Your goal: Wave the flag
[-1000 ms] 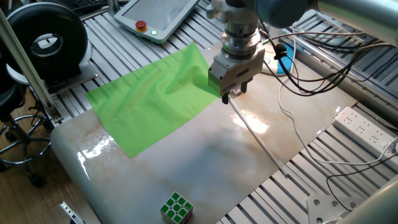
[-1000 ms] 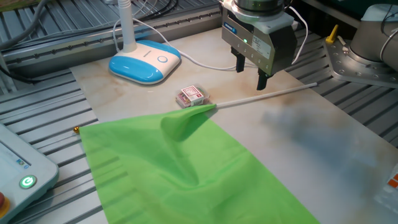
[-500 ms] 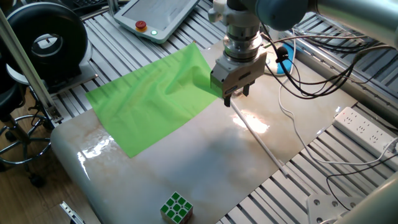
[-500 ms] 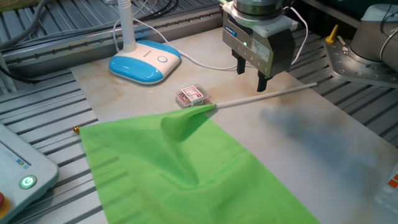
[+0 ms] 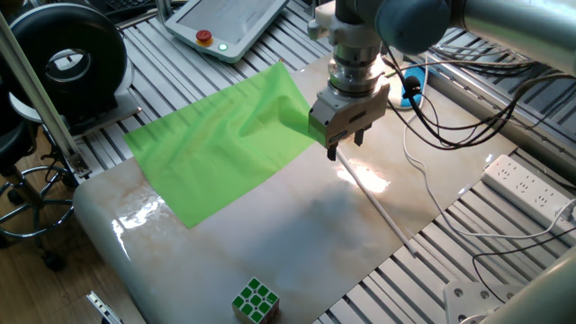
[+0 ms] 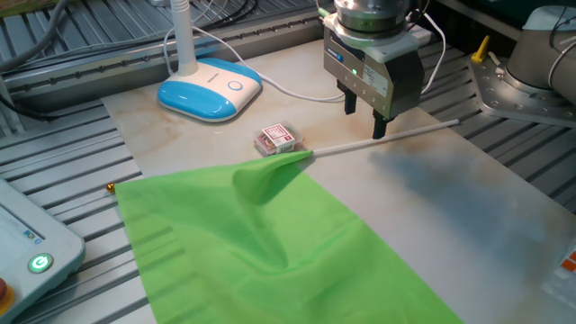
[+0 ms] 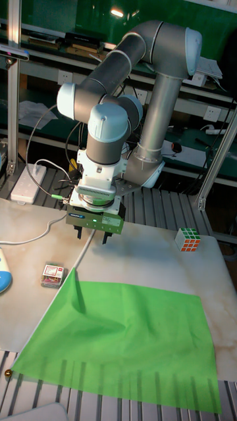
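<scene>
One flag (image 6: 270, 243) flat on table, one hand (image 6: 364, 121) released above its stick (image 6: 387, 138), one cube.

Puzzle cube (image 5: 256, 300) near the table's (image 5: 297, 234) edge, small box (image 6: 276, 139) beside a blue-white lamp base (image 6: 210, 88).

- You are looking at frames in which no word, brand or number is coming through sharply enough to read;
- The only sign showing is a round green power symbol glowing on the teach pendant (image 6: 38, 264) at the lower left of the other fixed view;
- The small clear plastic box (image 6: 275, 139) by the stick is showing red print, but it is staying too small to make out.
</scene>
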Robot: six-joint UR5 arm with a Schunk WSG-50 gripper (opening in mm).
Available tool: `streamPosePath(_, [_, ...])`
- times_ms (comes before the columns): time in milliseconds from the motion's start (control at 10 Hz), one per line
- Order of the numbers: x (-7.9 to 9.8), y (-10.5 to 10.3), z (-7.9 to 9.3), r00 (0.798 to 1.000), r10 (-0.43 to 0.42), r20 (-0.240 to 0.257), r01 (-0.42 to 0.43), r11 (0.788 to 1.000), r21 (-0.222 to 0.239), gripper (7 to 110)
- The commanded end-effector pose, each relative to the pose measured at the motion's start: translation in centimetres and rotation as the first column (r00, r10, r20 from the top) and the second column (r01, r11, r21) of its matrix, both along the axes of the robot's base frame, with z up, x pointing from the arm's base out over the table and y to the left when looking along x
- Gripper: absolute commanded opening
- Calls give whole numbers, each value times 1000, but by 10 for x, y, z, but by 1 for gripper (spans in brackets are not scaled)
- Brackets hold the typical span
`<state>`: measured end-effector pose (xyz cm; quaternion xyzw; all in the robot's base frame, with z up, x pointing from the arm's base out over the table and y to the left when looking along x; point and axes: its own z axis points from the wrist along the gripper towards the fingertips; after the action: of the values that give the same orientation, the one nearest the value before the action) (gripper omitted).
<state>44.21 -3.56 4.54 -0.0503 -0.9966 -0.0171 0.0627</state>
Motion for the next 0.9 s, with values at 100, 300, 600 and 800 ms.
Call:
streamPosePath(100, [-5,6,-22,999,-31,26,31,999,7,66])
streamPosePath(300, [-7,-2,-29,999,-11,49,12,1000,-20,66])
streamPosePath(600, [-10,-7,-32,998,-3,55,5,1000,-23,66])
streamPosePath(800, [-10,-7,-35,998,-2,64,3,1000,-14,66])
